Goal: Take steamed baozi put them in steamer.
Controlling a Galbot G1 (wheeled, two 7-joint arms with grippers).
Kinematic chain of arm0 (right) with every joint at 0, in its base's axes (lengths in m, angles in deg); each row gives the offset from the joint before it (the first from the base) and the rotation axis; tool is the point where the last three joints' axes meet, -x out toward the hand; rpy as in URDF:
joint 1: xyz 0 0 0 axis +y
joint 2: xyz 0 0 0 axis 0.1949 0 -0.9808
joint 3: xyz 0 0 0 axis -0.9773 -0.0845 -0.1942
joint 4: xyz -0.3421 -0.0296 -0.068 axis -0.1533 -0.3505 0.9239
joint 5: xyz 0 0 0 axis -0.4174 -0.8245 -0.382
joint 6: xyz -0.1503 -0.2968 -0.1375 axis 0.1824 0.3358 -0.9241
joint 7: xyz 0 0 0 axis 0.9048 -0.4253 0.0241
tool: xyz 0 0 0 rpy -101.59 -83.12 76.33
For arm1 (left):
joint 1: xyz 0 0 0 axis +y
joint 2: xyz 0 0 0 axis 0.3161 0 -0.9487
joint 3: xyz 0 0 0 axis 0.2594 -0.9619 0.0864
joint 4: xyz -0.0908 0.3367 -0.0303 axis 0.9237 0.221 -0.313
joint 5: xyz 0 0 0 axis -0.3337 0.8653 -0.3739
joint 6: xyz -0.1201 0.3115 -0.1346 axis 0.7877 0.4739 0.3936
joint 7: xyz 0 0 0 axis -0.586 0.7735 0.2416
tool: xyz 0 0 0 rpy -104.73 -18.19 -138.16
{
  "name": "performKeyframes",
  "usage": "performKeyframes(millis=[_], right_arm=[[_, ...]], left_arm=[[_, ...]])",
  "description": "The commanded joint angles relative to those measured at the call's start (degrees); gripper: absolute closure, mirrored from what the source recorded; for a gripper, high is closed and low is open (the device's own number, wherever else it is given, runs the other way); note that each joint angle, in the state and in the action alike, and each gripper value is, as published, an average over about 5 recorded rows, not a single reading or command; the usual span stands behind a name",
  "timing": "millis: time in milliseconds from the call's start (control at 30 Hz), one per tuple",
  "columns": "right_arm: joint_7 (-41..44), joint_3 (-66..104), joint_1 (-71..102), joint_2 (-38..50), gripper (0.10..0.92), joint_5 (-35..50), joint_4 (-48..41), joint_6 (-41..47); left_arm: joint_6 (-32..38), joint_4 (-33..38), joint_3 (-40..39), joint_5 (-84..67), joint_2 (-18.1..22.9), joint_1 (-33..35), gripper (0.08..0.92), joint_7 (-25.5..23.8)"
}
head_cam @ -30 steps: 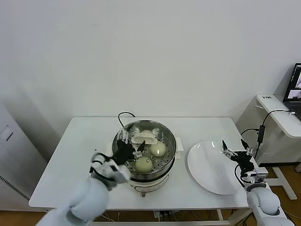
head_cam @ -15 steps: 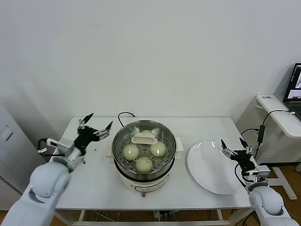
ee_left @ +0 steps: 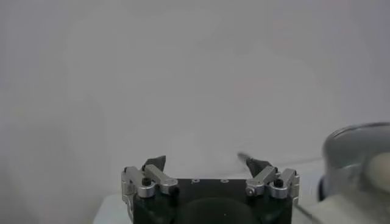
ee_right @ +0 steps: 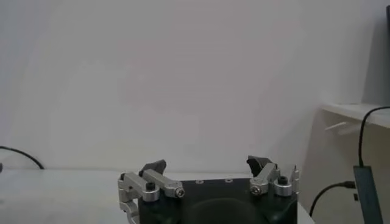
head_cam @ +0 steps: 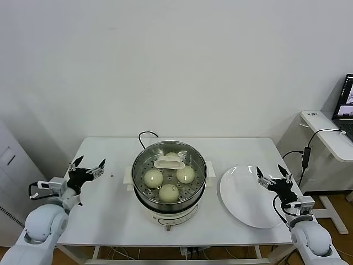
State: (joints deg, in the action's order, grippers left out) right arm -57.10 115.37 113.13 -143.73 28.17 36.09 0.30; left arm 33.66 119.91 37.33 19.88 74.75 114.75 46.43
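Note:
The steamer (head_cam: 194, 194), a shiny steel pot on a white base, stands mid-table. Three pale baozi lie on its perforated tray: one on the left (head_cam: 153, 178), one on the right (head_cam: 185, 174), one at the front (head_cam: 169, 192). A white bar-shaped piece (head_cam: 169, 163) lies at the tray's back, with a pale rounded shape (head_cam: 172, 156) behind it. My left gripper (head_cam: 87, 167) hangs open and empty over the table's left end, well clear of the pot. The left wrist view has the gripper (ee_left: 206, 163) with the steamer (ee_left: 356, 152) off to one side. My right gripper (head_cam: 271, 176) (ee_right: 207, 164) is open and empty above the plate's right rim.
A flat white plate (head_cam: 242, 196) with nothing on it lies right of the steamer. A black cord (head_cam: 146, 135) runs behind the pot. A side desk with a laptop (head_cam: 347, 105) and a hanging cable (head_cam: 304, 157) stands at the right; a white cabinet (head_cam: 8, 165) is at the left.
My left arm has drawn back from over the steamer to the table's left end, leaving a baozi on the tray's left side. The right gripper has barely shifted.

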Motion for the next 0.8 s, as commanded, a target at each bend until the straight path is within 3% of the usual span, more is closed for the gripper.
performKeyframes(millis=[33,800], right_arm=[[-0.31,-0.18,0.68,0.03,0.203,0.34,0.77,0.76],[-0.25,-0.12,1.95,-0.58,0.203,0.07,1.83,1.25]], left_arm=[[1.76,-5.23,2.23,-0.11,1.45,2.67,0.177,0.19],[0.08,-3.36,1.73,-2.93,1.66,2.83,0.177,-0.09]])
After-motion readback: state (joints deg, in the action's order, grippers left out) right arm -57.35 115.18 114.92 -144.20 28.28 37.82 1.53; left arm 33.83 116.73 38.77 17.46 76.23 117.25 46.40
